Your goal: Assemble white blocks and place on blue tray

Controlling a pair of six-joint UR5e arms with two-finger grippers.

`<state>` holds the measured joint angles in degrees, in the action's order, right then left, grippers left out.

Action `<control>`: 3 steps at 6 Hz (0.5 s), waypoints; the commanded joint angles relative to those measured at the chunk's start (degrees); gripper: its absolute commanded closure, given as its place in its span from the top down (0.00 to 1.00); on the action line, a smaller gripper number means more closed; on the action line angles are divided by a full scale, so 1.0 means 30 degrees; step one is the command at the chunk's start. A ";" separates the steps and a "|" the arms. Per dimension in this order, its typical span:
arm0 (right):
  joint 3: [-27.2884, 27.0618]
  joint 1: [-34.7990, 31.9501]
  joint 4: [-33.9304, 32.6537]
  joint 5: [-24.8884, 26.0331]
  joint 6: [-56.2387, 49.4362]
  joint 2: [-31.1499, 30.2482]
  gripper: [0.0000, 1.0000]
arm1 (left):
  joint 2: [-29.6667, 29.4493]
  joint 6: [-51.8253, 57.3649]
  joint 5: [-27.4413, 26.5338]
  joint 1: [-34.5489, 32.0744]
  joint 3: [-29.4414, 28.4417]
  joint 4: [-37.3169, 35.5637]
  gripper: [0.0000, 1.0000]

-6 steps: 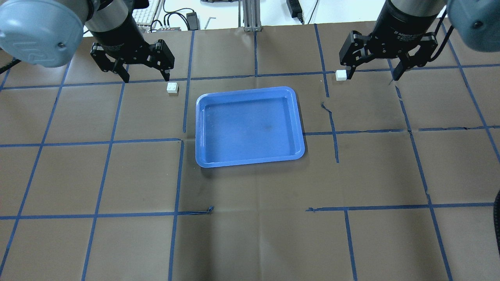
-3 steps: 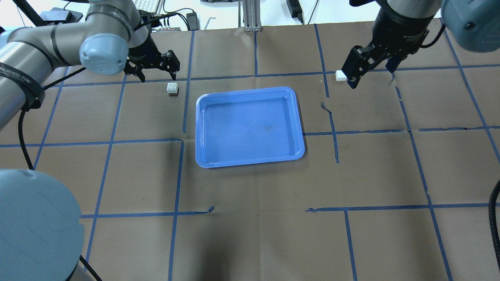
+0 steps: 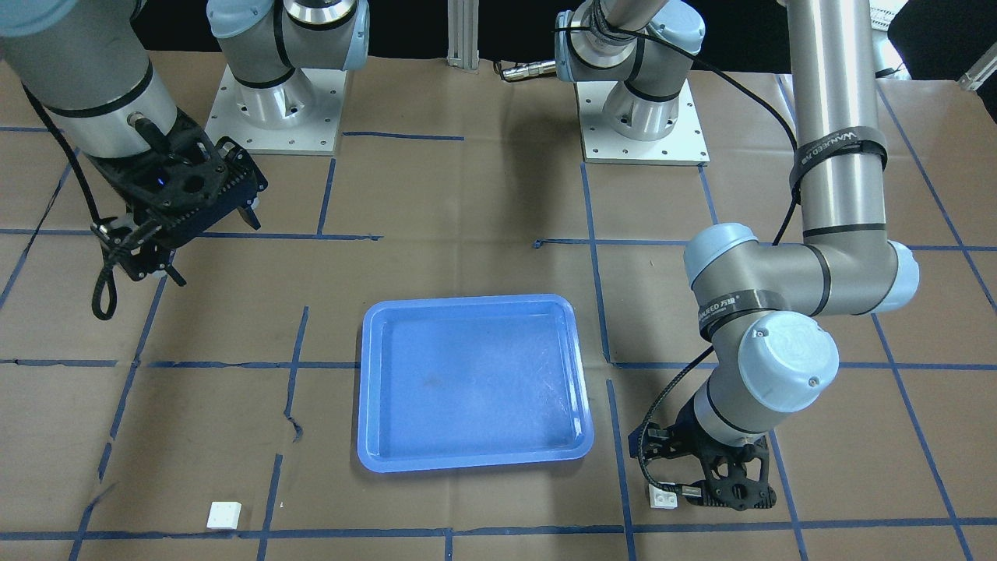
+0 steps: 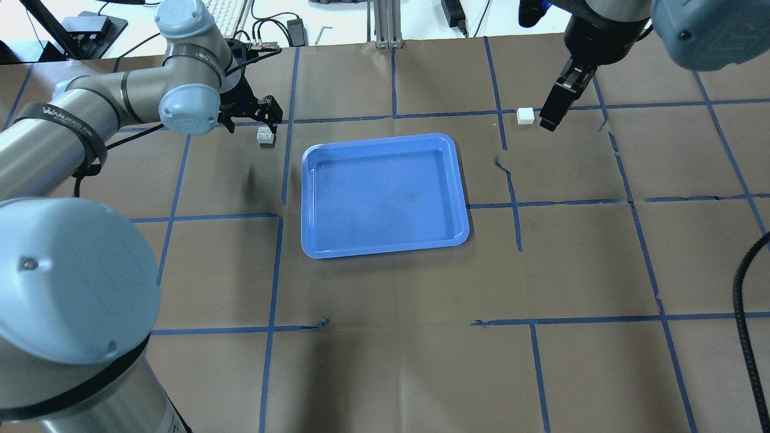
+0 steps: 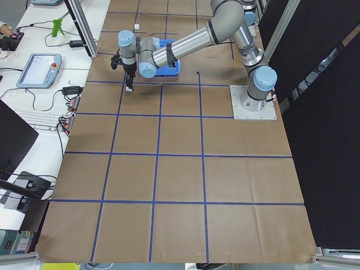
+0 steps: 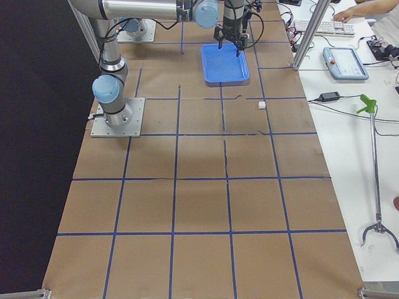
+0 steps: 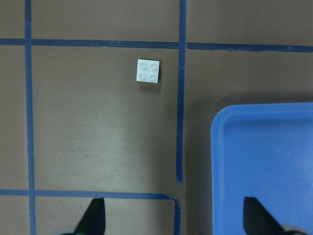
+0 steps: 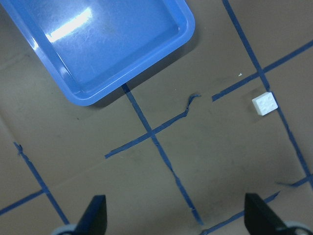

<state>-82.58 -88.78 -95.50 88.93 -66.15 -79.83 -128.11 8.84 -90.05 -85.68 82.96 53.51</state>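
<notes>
One white block [image 4: 264,135] lies on the brown paper left of the blue tray [image 4: 313,180]. It also shows in the left wrist view [image 7: 148,71] and the front view [image 3: 664,496]. My left gripper [image 4: 253,123] is open and empty, low, just beside this block. The other white block [image 4: 525,115] lies right of the tray, also seen in the right wrist view [image 8: 265,103] and the front view [image 3: 224,515]. My right gripper [image 4: 550,117] is open and empty, held high near that block. The tray [image 3: 374,389] holds nothing.
Brown paper with a blue tape grid [image 4: 394,114] covers the table. Torn tape ends lie right of the tray [image 4: 499,162]. A keyboard and cables [image 4: 228,18] lie past the far edge. Both arm bases [image 3: 273,101] stand at the near side.
My left arm has swung down and forward, bringing its gripper low beside the left block. My right gripper has turned edge-on and sunk a little near the right block. Blocks and tray have not moved.
</notes>
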 commanded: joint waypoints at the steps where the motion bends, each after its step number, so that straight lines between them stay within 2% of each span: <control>1: 0.3247 0.0672 -0.0189 -0.0023 -0.6399 0.2774 1.00 | -0.0974 0.0449 0.0074 0.0026 -0.0026 -0.0609 0.99; 2: 0.5182 0.1461 0.0074 -0.0052 -0.9444 0.4416 1.00 | -0.1152 0.0742 0.0161 0.0026 -0.0055 -0.1393 0.99; 3: 0.6275 0.2020 0.0076 -0.1155 -1.1360 0.5505 1.00 | -0.1212 0.0774 0.0191 0.0026 -0.0055 -0.1517 0.87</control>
<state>-67.82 -84.53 -95.48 87.71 -93.42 -67.10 -131.38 10.82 -89.60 -85.60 82.82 49.79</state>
